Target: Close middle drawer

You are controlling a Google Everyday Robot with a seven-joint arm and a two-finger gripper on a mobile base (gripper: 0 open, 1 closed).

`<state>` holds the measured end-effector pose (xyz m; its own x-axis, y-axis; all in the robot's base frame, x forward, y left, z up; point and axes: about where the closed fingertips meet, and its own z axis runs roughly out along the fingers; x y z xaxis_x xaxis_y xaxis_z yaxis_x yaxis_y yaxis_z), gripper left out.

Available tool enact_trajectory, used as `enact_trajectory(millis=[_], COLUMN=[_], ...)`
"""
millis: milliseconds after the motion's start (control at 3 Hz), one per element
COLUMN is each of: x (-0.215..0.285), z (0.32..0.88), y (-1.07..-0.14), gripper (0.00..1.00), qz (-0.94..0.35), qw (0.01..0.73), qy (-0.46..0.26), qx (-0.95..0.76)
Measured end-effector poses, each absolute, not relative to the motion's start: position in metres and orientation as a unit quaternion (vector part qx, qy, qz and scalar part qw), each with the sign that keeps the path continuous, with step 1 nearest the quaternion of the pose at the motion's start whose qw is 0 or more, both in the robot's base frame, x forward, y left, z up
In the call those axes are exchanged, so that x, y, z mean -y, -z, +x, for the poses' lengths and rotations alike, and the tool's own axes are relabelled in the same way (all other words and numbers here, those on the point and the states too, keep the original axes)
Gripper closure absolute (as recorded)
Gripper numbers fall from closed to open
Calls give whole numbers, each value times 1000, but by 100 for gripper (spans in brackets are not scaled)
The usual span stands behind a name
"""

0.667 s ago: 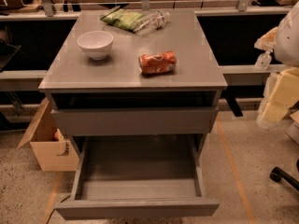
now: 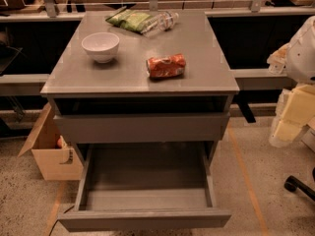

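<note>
The grey cabinet stands in the middle of the camera view. Its middle drawer is pulled far out toward me, showing an empty grey box interior behind a shallow flat front panel. Above it, the drawer with the taller front panel stands slightly out, with a dark gap over it. My arm and gripper are at the right edge, to the right of the cabinet and apart from it, touching no drawer.
On the cabinet top are a white bowl, a crushed orange can, a green chip bag and a clear water bottle. A tan cardboard box sits on the floor at the left. A chair caster is at the lower right.
</note>
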<state>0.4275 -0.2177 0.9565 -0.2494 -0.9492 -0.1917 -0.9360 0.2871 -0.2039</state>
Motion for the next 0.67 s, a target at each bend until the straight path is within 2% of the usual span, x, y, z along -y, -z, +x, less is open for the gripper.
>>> enact_trajectory(millis=[667], x=[216], z=[369], y=[-858], gripper=[0], qz=[-536], qw=[90], qy=[-79], qx=[-835])
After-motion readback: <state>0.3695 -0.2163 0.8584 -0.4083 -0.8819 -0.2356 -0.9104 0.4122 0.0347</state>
